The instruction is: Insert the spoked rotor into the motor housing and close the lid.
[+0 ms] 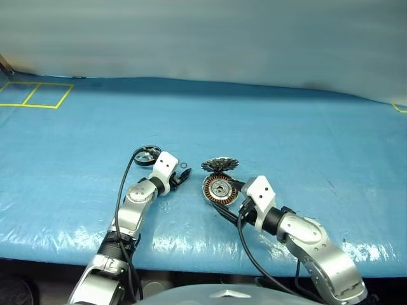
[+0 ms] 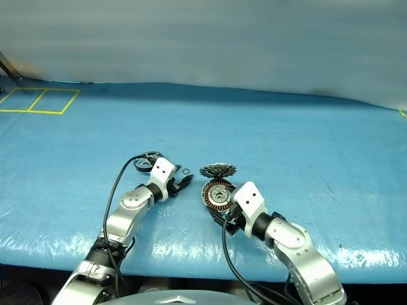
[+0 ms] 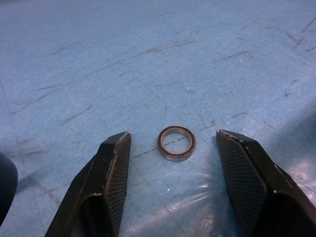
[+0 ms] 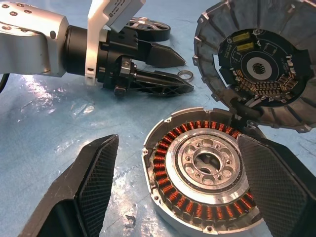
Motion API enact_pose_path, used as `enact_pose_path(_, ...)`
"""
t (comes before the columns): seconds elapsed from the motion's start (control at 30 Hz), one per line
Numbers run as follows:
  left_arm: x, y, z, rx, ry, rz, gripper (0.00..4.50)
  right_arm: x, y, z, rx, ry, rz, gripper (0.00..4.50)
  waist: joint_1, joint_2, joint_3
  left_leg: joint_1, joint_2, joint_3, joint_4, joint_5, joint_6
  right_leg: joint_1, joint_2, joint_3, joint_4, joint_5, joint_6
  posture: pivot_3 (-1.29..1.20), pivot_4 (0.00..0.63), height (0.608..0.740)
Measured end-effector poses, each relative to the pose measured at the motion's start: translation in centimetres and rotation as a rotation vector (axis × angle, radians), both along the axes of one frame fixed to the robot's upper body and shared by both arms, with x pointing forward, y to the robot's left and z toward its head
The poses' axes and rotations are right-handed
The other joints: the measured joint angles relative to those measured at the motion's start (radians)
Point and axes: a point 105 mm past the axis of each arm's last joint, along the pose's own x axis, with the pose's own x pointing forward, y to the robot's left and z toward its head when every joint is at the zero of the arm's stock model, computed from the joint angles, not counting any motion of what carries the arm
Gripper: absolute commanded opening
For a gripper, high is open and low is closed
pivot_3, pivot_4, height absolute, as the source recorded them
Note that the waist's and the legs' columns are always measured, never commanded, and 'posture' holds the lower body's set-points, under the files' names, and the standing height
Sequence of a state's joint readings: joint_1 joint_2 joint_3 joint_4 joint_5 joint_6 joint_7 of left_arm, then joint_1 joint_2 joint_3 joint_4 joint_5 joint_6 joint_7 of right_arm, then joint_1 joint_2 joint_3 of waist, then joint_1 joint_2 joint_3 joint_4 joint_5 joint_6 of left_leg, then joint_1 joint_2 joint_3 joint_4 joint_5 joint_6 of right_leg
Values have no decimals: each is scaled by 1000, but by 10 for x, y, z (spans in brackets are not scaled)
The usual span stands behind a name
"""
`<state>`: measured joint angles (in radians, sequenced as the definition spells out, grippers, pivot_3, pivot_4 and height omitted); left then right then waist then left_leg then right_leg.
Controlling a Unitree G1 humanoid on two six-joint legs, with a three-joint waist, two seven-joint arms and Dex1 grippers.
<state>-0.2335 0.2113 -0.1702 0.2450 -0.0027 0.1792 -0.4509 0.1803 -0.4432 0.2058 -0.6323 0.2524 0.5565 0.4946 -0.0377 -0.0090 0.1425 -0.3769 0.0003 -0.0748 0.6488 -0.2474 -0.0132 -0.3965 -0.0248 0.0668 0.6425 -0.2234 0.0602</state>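
Scuffed blue tabletop (image 1: 286, 127) is stretching under me, yellow tape squares (image 1: 35, 95) at ten o'clock; both my grippers, left (image 3: 170, 143) and right (image 4: 177, 182), are gaping, holding nothing.

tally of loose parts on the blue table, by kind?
spoked rotor: 1
motor housing: 1
lid: 1
small ring: 1
Total: 4

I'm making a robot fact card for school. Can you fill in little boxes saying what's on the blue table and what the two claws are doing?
table: blue table
motor housing: motor housing, copper windings up, between right gripper fingers, untouched
lid: lid, hinged open
spoked rotor: spoked rotor, flat beside left arm
small ring: small ring, flat between left gripper fingers, untouched
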Motion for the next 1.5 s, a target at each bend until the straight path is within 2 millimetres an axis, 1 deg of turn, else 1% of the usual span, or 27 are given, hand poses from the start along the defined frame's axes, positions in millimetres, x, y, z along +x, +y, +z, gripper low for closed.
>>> enact_pose_path(0.17,0,-1,0,-4,-9,5,691,1,0,0,-3,0,-4,4074,0,0,0,0,0,0,0,0,0,0,0,0,0,0,0,0,150,740)
enact_pose_path(0.2,0,-1,0,-4,-7,1,639,1,0,-1,-6,-1,-7,4074,0,0,0,0,0,0,0,0,0,0,0,0,0,0,0,0,150,740)
enact_pose_path(0.53,-1,0,2,-12,-27,-13,639,0,1,-3,-11,14,-8,4074,-1,-1,1,-1,0,0,-1,0,0,-1,0,0,0,0,0,0,150,740)
enact_pose_path(0.7,-7,9,10,-103,-61,-60,639,1,3,-1,-4,8,6,4074,0,-3,4,-4,1,0,-4,-1,-1,-6,0,-1,-1,-1,-2,0,150,740)
enact_pose_path(0.8,-18,16,20,-199,-71,-125,639,2,3,2,14,5,13,4074,1,-5,8,-13,1,0,-3,0,-1,-14,0,-1,0,0,0,0,150,740)
enact_pose_path(0.83,-23,17,24,-208,-68,-179,639,2,2,3,21,5,11,4074,1,-5,9,-18,1,-1,-2,0,-1,-19,1,-1,0,2,4,0,150,740)
enact_pose_path(0.9,-34,22,35,-191,-63,-283,639,3,-3,6,26,1,2,4074,2,-5,11,-19,0,-1,-2,0,-1,-19,0,-1,0,3,4,0,150,740)
enact_pose_path(1.0,-42,22,53,-153,-102,-368,639,3,-9,7,24,-1,-9,4074,8,-4,13,-19,-1,-2,-2,-1,-1,-18,-1,-1,-1,1,3,0,150,740)
enact_pose_path(1.07,-48,17,61,-128,-124,-423,639,2,-12,8,15,-2,-15,4074,10,-4,13,-19,-1,-1,-2,-1,-1,-18,-1,-1,-1,-1,0,0,150,740)
enact_pose_path(1.13,-56,6,65,-108,-129,-502,639,1,-17,14,32,-15,-31,4074,12,-3,13,-19,0,-1,-2,-1,-1,-18,-1,-1,-1,-1,0,0,150,740)
enact_pose_path(1.27,-69,-19,60,-70,-107,-648,639,-4,-23,24,45,-38,-39,4074,12,-4,14,-18,0,-1,-1,-1,-1,-17,0,-1,-1,-1,0,0,150,740)
enact_pose_path(1.37,-69,-37,65,-59,-139,-705,639,-11,-32,19,12,-2,-58,4074,14,-4,14,-18,0,-1,0,-1,-1,-17,0,-1,-1,-1,0,0,150,740)
enact_pose_path(1.43,-69,-47,68,-72,-157,-734,639,-19,-35,13,-12,33,-50,4074,15,-4,14,-18,-1,-1,0,-1,-1,-17,0,-1,-1,-1,0,0,150,740)
enact_pose_path(1.5,-69,-54,67,-77,-161,-755,639,-25,-36,10,-14,54,-48,4074,12,-3,14,-18,0,-1,0,-1,-1,-17,0,-1,0,0,0,0,150,740)
